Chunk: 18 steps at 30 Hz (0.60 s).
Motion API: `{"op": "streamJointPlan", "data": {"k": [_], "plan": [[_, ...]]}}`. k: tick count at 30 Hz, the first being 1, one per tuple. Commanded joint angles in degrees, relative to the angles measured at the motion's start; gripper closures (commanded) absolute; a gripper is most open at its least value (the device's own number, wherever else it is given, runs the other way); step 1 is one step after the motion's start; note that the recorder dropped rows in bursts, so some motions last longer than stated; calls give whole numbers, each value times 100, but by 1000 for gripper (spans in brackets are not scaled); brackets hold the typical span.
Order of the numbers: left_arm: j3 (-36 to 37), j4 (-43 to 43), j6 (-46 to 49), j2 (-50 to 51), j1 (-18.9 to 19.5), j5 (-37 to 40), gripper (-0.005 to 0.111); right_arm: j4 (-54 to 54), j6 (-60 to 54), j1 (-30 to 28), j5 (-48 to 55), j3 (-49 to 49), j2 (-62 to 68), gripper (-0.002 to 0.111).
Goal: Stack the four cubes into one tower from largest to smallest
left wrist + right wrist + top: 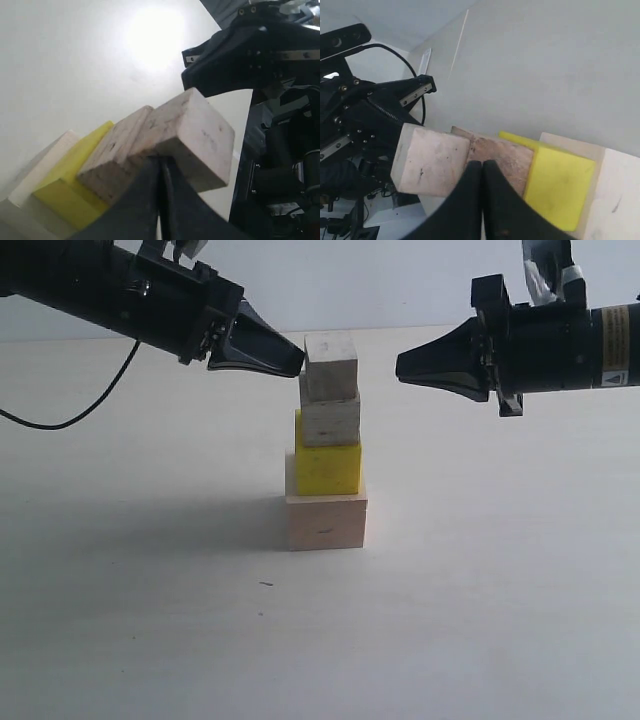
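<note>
The tower (327,445) stands complete on the table (500,620): large pale cube (326,522) at the base, then yellow cube (327,464), medium pale cube (330,416) and smallest pale cube (331,362) on top, the layers slightly offset. My left gripper (298,364), jaws pressed together and holding nothing, has its tip at the left face of the smallest pale cube, though I cannot tell whether they touch. My right gripper (401,365), likewise closed and empty, points at the same cube from the right, clearly apart from it.
</note>
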Motion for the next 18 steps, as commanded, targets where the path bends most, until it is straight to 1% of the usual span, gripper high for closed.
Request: {"op": "streamJointPlan", "data": {"k": [1,6,10,18], "plan": [[9,-78,29,-12,-26,-75,107,2,-7,82,-181,-36,-21,108],[9,-78,29,-12,-26,-75,107,2,-7,451,-71,-36,-21,108],[9,-78,29,-12,-26,-75,107,2,-16,466,109,-36,-21,108],[9,-78,29,-12,-26,-77,107,18,-16,469,-34,-36,-21,108]]}}
